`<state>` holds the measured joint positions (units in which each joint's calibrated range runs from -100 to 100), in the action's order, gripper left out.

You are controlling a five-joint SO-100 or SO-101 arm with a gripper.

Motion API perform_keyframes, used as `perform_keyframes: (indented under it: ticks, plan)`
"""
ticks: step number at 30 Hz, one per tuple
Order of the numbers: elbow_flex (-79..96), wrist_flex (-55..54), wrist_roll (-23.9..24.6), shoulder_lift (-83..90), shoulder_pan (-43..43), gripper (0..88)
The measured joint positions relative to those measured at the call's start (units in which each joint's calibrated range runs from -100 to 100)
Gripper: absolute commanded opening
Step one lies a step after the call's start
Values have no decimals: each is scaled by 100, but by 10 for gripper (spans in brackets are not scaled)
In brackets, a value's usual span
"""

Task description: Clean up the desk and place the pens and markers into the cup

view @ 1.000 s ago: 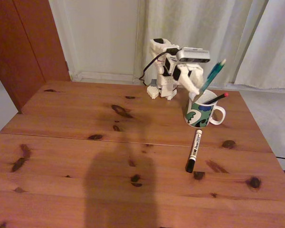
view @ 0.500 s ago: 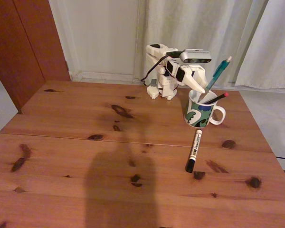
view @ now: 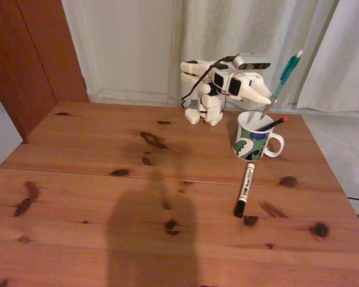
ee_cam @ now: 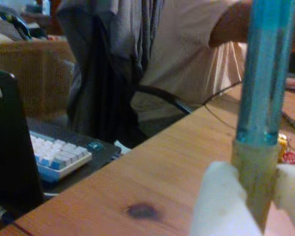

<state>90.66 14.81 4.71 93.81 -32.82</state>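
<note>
The gripper pinches the teal pen near its lower end, and over the last second it has lifted and swung the pen upward: the pen stood lower, with its tip down at the cup's mouth, and now its tip hangs just above the rim, the shaft tilted up and to the right in the fixed view. In the wrist view the white fingers close on the pen's tan grip section, the teal pen rising upright from them. The black pen with the red end already leans inside the cup. The marker lies on the desk in front of the cup, apart from it, black cap toward the camera. My judgement: the teal pen is not yet delivered, so the arm must lower again before releasing, and the marker remains.
</note>
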Motion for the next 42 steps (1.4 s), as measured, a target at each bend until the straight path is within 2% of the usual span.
perform_keyframes:
  ticks: [11,24,42]
  plan:
    - [0,1485,98,246,-264,5]
    - [0,1593,103,246,-323,6]
    - [0,2655,103,263,-330,6]
